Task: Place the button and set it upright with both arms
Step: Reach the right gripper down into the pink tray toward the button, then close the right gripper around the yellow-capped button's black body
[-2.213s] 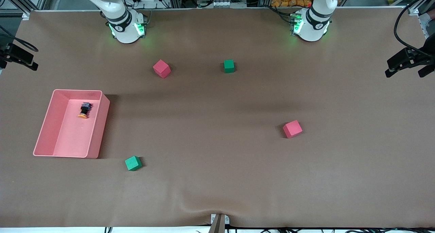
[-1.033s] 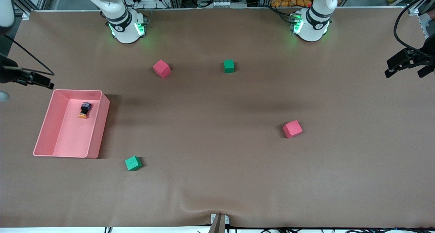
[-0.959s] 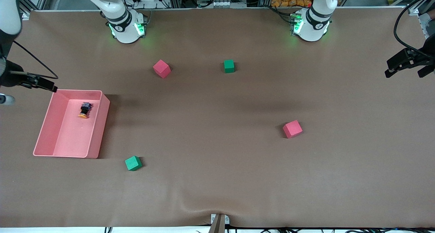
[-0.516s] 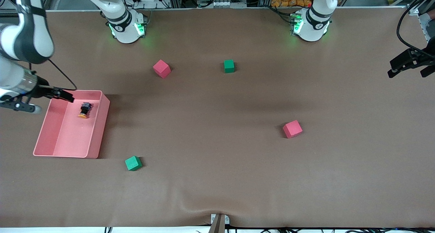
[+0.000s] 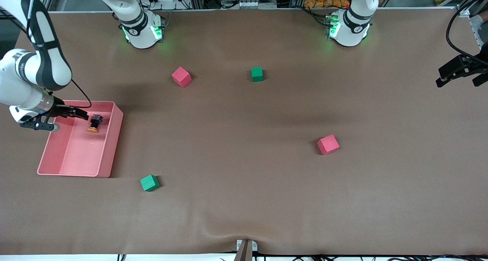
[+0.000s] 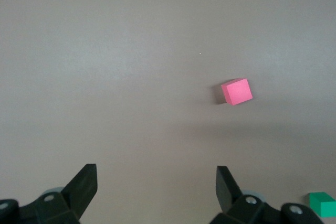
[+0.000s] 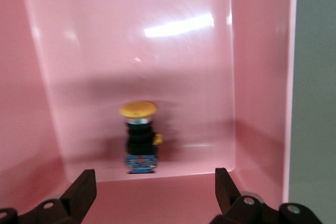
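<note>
The table [image 5: 244,200], covered in plain brown cloth, lies mostly bare, with wide open room across its middle and along the edge nearest the camera, where the cloth puckers slightly. Metal framing and cables run along the edge where the arm bases stand.

The bin [image 5: 110,139], a pink open box, sits toward the right arm's end of the table. The right arm bends over that table end and reaches down toward the bin. The left arm waits at its own end, well apart from the bin and partly cut off at the picture's edge.

The right gripper [image 5: 78,112] comes down above the bin, fingers spread, toward the button. The left gripper [image 5: 459,71] hovers over the table's end, fingers spread and holding nothing.

Four cubes lie scattered outside the bin: a red cube [image 5: 181,77] and a green cube [image 5: 257,74] farther from the camera than the bin, another red cube [image 5: 328,144] toward the left arm's end, another green cube [image 5: 149,183] near the bin's closest corner.

The button [image 5: 94,123] lies on its side on the bin floor by the wall farthest from the camera, orange cap pointing toward the camera.
</note>
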